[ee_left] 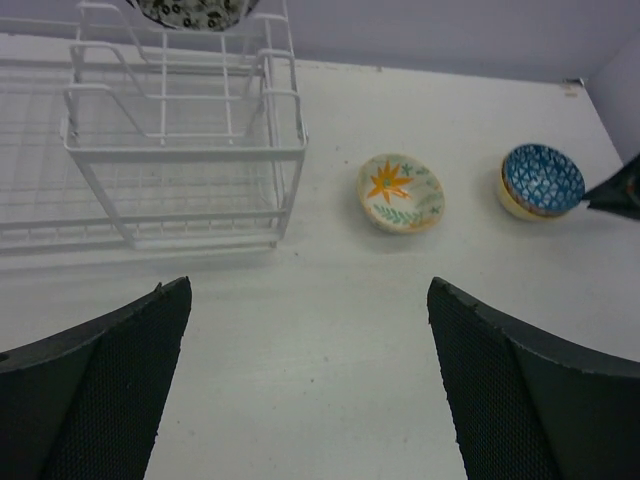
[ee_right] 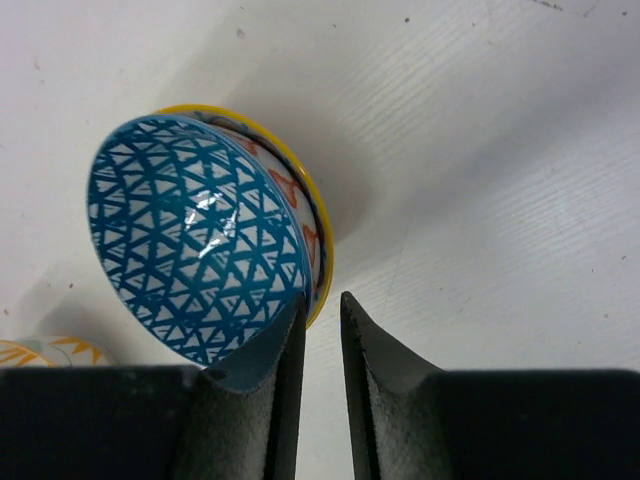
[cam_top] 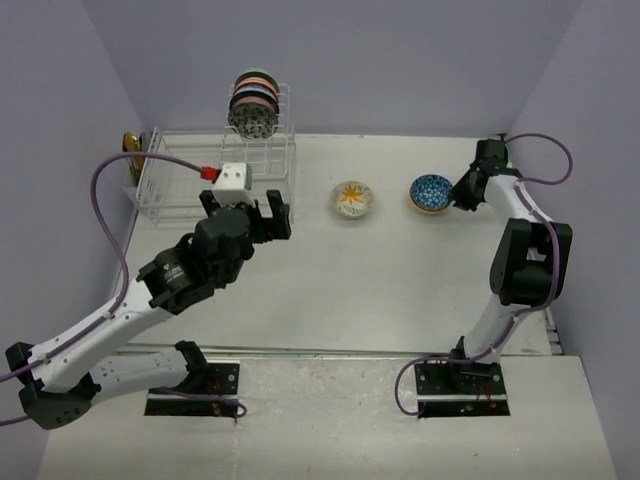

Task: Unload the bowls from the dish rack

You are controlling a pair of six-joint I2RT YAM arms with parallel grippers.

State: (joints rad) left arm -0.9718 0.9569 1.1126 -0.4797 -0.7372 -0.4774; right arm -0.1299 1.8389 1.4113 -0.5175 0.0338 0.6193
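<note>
Your left fingers point(ee_left: 100, 395) hang spread at 5 o'clock of the dish rack point(cam_top: 170, 182), bowls point(cam_top: 255, 100) in its tower. Whether your near-closed right fingers point(ee_right: 395, 400) pinch the blue bowl point(ee_right: 200, 240), at 1 o'clock, I cannot tell.

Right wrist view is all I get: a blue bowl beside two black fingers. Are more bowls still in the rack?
Observer: Yes, several bowls stand on edge in the tall tower of the dish rack.
Operator: What's the other arm doing?
Observer: The left gripper hovers open before the rack, holding nothing.
Operator: Any other bowl out?
Observer: An orange-star bowl sits on the table between the rack and the blue bowl.
</note>
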